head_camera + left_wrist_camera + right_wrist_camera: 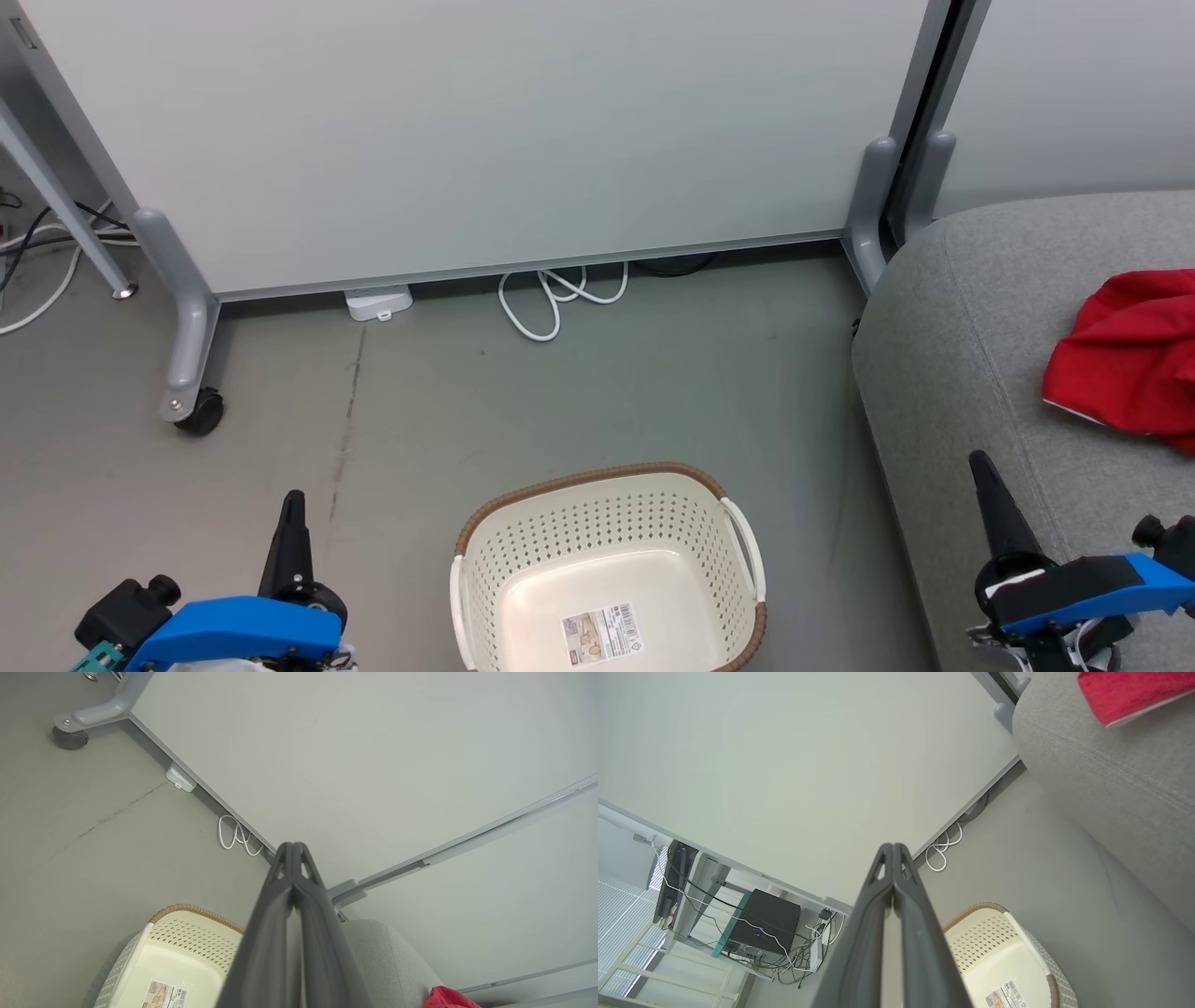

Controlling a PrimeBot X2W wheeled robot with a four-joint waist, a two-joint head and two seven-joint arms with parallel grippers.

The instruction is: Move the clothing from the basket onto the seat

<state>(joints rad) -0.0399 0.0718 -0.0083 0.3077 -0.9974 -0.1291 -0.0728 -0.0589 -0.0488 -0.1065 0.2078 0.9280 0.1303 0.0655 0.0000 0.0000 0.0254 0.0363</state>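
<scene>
The cream-white basket (597,551) with a brown rim stands on the floor at the bottom centre, with only a barcode sticker on its bottom. The red clothing (1130,359) lies bunched on the grey seat (971,373) at the right. My left gripper (293,499) is shut at the lower left, left of the basket, holding nothing. At the lower right my right gripper (978,459) is shut over the seat's front edge, also holding nothing. The left wrist view shows the basket (187,942), the seat (387,961) and a corner of the clothing (448,998). The right wrist view shows the clothing (1125,690), seat (1111,779) and basket (994,947).
A pale partition panel (523,131) on grey castor feet (191,373) stands behind the basket. A white cable (551,299) and a small white box (378,301) lie at its base. More cables (37,252) trail at the far left. Grey floor (560,401) lies between panel and basket.
</scene>
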